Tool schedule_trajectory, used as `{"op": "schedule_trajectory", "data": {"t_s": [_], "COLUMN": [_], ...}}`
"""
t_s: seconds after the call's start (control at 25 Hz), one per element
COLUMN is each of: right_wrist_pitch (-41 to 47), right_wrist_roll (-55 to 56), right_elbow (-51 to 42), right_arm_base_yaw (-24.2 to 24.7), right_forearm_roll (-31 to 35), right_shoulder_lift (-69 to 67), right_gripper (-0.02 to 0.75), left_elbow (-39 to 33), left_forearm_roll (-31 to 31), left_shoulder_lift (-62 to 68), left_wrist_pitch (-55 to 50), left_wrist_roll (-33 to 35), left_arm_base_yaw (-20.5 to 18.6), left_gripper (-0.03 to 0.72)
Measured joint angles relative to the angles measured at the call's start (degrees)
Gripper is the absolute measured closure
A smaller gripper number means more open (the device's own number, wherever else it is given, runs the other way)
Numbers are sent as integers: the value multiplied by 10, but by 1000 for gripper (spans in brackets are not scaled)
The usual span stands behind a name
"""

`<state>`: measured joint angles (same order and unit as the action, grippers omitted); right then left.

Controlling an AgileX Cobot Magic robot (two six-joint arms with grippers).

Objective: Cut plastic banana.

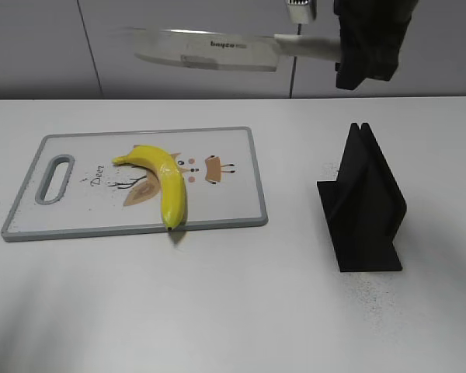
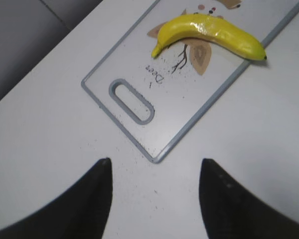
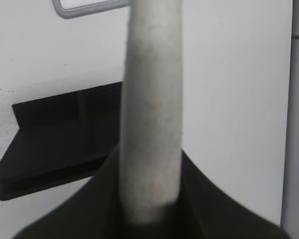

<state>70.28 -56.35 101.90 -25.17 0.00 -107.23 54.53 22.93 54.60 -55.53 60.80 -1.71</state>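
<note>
A yellow plastic banana lies whole on a white cutting board at the table's left; both also show in the left wrist view, the banana and the board. My right gripper is shut on the pale handle of a white knife, held high above the board with the blade pointing left. In the right wrist view the handle fills the middle. My left gripper is open and empty over bare table, near the board's handle corner. It is out of the exterior view.
A black knife stand sits on the table at the right, under my right arm; it also shows in the right wrist view. The board has a grey rim and a handle slot. A grey wall runs behind the table.
</note>
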Motion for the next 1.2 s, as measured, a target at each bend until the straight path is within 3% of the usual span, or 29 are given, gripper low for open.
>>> {"op": "schedule_trajectory", "data": {"t_s": [0.28,0.44,0.6,0.8,1.0,1.08,1.2], "right_wrist_pitch": [-1,-1,-1,-2,-2,-2,-2], "right_wrist_roll": [-178,-197,-198,-199,-200,-200,-200], "right_elbow": [57,91,124,157,161,161,161], "right_arm_base_yaw": [1,0,0,0,0,0,0], "right_forearm_roll": [114,126,142,154,156,156,156], "right_shoulder_lift": [-44,-78,-116,-153,-172,-172,-172], "right_gripper": [546,546,546,546,546,546,546], "left_elbow": [123,182,237,295,318,318,319], "left_forearm_roll": [96,145,141,119,103,98,93], "left_shoulder_lift": [150,215,278,353,410,426,447], "left_wrist_pitch": [-2,-19,-33,-34,-32,-33,-32], "left_wrist_roll": [161,227,243,246,246,246,246], "left_arm_base_yaw": [0,3,30,93,125,127,127], "left_gripper": [145,145,145,145,148,177,280]}}
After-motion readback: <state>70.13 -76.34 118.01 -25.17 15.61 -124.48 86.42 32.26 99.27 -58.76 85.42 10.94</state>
